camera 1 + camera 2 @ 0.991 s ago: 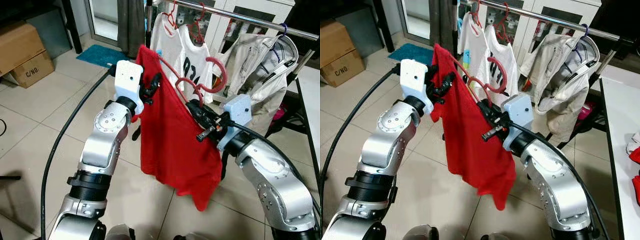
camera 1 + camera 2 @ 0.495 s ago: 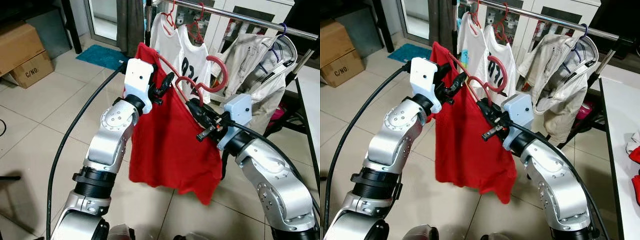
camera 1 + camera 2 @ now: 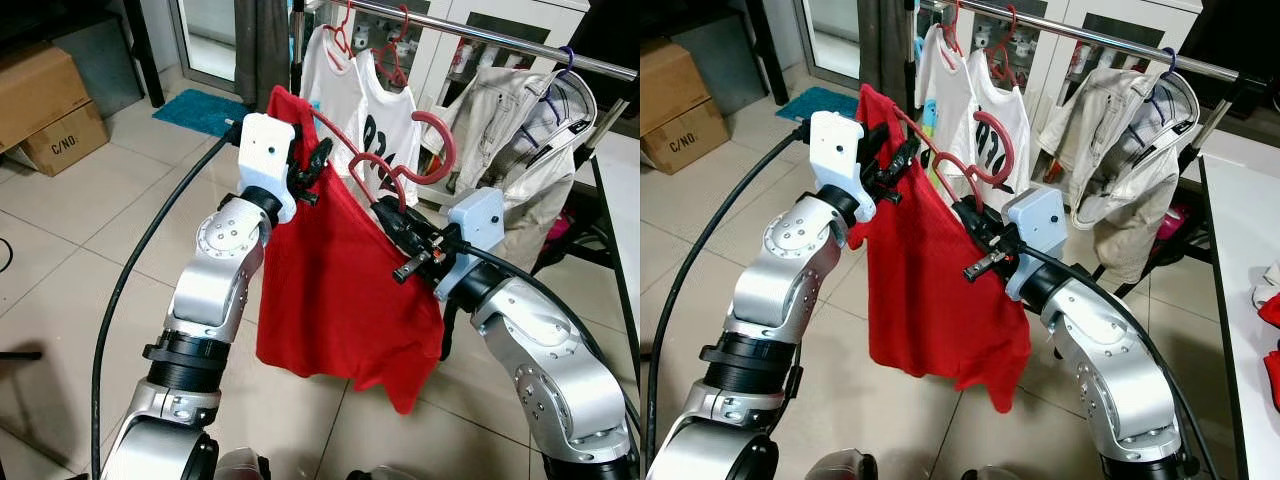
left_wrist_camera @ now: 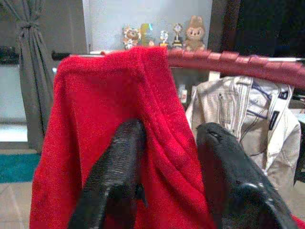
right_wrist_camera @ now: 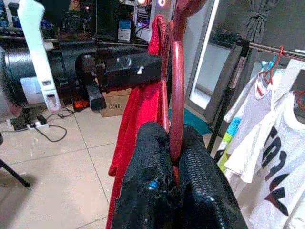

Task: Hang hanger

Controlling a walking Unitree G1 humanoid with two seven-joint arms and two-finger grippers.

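A red shirt point(image 3: 340, 290) hangs on a red hanger point(image 3: 440, 150), held in the air in front of the clothes rail point(image 3: 500, 38). My right gripper point(image 3: 392, 218) is shut on the hanger's neck below the hook; the right wrist view shows its fingers point(image 5: 152, 157) pinching the red bar point(image 5: 177, 86). My left gripper point(image 3: 315, 170) sits at the shirt's upper left shoulder. In the left wrist view its fingers point(image 4: 119, 162) stand apart, open, with a fold of the shirt point(image 4: 162, 143) between them. The hanger's hook is lower than the rail and apart from it.
White T-shirts point(image 3: 365, 100) on red hangers and a beige jacket point(image 3: 520, 130) hang on the rail. Cardboard boxes point(image 3: 45, 105) stand at the far left, with a teal mat point(image 3: 205, 110) beyond. A black cable point(image 3: 150, 240) runs along my left arm. A white table point(image 3: 1240, 230) is on the right.
My left gripper swung right along the shirt's shoulder, then came back left. The shirt's lower edge now hangs wider to the left. The right arm and hanger stayed put.
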